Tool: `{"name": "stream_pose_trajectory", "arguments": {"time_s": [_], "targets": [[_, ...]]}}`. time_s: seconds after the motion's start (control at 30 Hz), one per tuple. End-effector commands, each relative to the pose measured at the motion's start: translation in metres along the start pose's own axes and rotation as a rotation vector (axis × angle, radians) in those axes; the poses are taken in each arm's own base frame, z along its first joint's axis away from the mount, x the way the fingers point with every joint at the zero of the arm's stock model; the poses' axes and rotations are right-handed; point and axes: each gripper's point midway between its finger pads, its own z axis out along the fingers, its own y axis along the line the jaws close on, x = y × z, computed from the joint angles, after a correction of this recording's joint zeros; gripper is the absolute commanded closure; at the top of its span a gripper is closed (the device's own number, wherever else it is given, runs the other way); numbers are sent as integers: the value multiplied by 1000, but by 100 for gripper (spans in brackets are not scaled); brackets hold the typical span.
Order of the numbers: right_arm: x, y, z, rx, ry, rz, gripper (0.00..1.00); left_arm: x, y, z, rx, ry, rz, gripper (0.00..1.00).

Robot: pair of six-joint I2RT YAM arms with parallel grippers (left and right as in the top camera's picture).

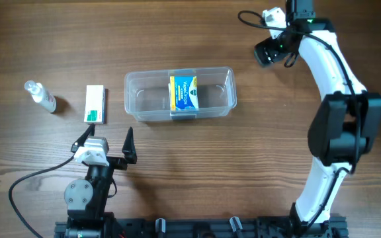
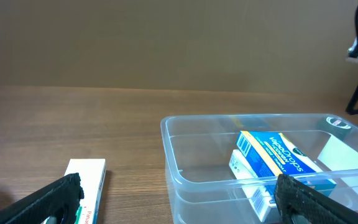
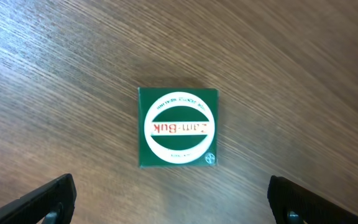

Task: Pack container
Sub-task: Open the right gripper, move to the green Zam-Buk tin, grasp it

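Note:
The clear plastic container (image 1: pixel 147 99) stands mid-table and shows in the left wrist view (image 2: pixel 229 180). Inside it lies a blue and yellow box (image 1: pixel 184 92), seen resting on a white box (image 2: pixel 244 171) in the left wrist view (image 2: pixel 278 155). My left gripper (image 1: pixel 108 139) is open and empty (image 2: pixel 179 205), a little in front of the container's left end. My right gripper (image 1: pixel 268 53) is open and empty (image 3: pixel 176 205) at the far right, hovering above a small green Zam-Buk box (image 3: pixel 178 127) on the table. That box is hidden in the overhead view.
A white box with green print (image 1: pixel 96 104) lies left of the container, also in the left wrist view (image 2: pixel 87 180). A small clear spray bottle (image 1: pixel 40 96) lies at the far left. The right arm's cable loops at the top right.

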Motion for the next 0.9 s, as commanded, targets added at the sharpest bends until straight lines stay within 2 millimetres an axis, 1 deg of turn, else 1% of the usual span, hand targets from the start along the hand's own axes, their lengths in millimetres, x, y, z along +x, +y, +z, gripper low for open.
{"name": "stream_pose_trajectory", "arguments": {"time_s": [0.0,0.03,0.13,0.3,0.37,0.47,0.6,0.67,0.77,0.87], "targets": [[-2,7,19,-40,-17,-17,0,2,-1,0,8,2,12,0],[0,8,30,-42,-12,-16,0,2,-1,0,8,2,12,0],[6,11,43,-53,10,-17,1,2,-1,0,8,2,12,0],[10,11,65,-55,15,-14,0,2,-1,0,8,2,12,0],[13,10,70,-56,20,-11,0,2,-1,0,8,2,12,0],[11,3,71,-47,4,-2,0,2,-1,0,8,2,12,0],[15,2,74,-107,-23,26,0,2,-1,0,8,2,12,0],[16,0,74,-105,-22,31,0,2,-1,0,8,2,12,0],[17,0,74,-108,-19,24,0,2,-1,0,8,2,12,0],[18,5,77,-134,-23,8,0,2,-1,0,8,2,12,0]]}}
